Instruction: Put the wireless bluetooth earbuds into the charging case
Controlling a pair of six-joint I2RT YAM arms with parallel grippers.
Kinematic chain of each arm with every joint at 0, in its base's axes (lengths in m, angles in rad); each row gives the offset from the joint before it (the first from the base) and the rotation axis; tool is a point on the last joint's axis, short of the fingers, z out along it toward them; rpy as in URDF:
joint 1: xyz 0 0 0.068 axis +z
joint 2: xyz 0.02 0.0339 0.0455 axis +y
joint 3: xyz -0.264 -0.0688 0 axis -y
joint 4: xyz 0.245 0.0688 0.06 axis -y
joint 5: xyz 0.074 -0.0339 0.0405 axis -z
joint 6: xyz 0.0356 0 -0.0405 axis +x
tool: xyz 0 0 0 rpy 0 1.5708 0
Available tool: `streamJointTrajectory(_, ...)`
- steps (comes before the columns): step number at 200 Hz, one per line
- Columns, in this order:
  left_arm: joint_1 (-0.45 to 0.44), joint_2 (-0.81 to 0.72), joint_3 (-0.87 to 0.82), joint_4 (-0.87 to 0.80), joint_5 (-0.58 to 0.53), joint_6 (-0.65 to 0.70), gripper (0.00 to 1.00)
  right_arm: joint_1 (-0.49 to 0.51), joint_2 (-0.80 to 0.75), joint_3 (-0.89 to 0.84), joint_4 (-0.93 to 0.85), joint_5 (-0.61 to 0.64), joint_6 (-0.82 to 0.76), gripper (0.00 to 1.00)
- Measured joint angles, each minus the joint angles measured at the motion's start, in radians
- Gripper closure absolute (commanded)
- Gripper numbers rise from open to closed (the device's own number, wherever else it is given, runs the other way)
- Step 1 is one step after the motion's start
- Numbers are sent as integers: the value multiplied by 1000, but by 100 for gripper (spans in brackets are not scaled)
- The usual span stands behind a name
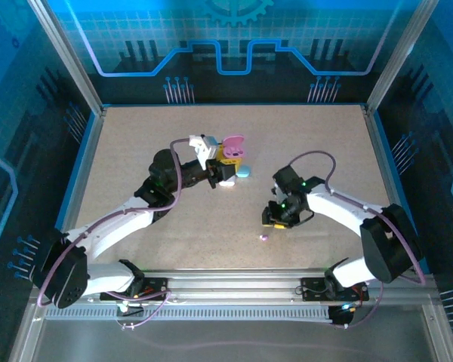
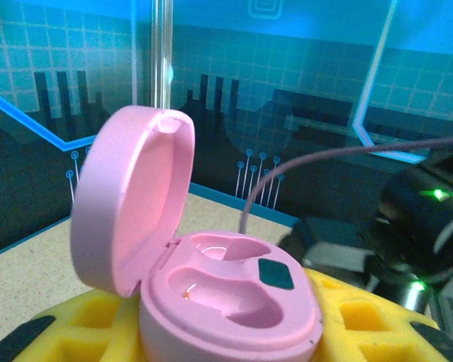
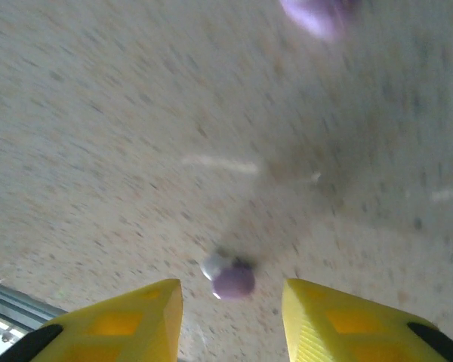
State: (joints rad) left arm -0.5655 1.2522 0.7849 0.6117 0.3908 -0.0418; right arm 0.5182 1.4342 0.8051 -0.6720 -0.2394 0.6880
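Small pinkish-purple plastic earbud [image 3: 232,280] lies on the speckled beige counter [image 1: 136,151], low in the right wrist frame. It sits ahead of the spread yellow fingers [image 3: 128,320] of the right pincer [image 1: 274,217], untouched. Pink rounded plastic charging case [image 2: 234,302], upper centre of the top view, lid hinged up, sockets look empty; left pincer [image 1: 228,160] clamped on its base.

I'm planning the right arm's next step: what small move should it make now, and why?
Probably lower the right gripper and close on the tiny purple plastic earbud: it lies on the speckled table ahead of the open yellow fingers, while the left gripper holds the pink rounded charging case with its lid open.
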Motion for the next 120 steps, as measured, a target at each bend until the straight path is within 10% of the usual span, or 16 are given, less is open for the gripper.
streamJointTrajectory(120,1,-6,-5,-1,-10,18,70,82,30,-120,160,-80,233,59)
